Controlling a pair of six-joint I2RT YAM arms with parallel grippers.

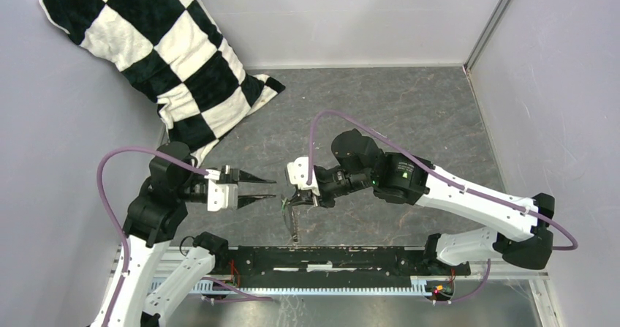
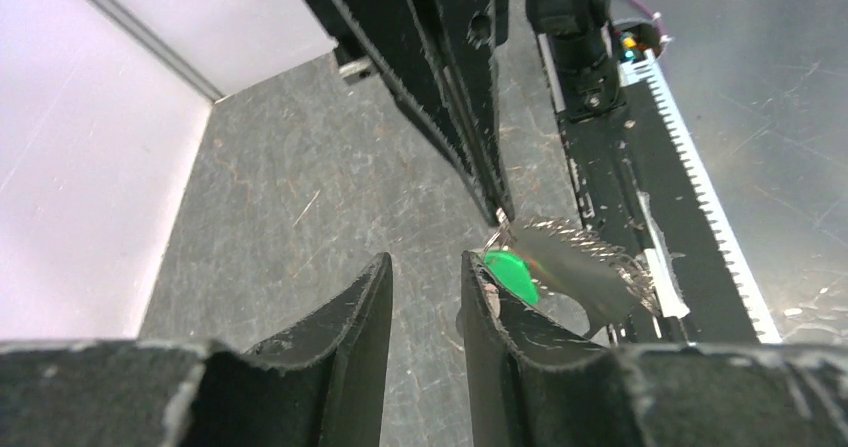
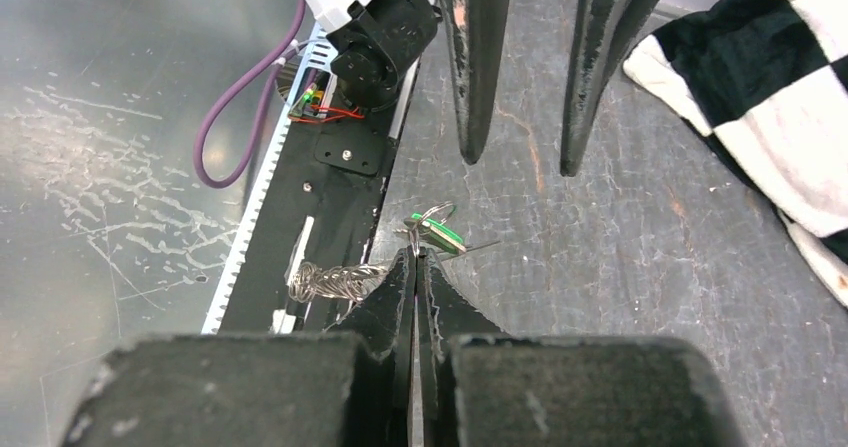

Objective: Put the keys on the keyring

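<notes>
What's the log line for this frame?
left gripper: open, empty | right gripper: shut on keyring | key: green tag beside the pinch, threading unclear

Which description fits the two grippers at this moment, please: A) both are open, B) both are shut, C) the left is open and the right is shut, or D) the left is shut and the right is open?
C: the left gripper shows a clear gap between its fingers, while the right gripper has its fingers pressed together, pinching the keyring.
</notes>
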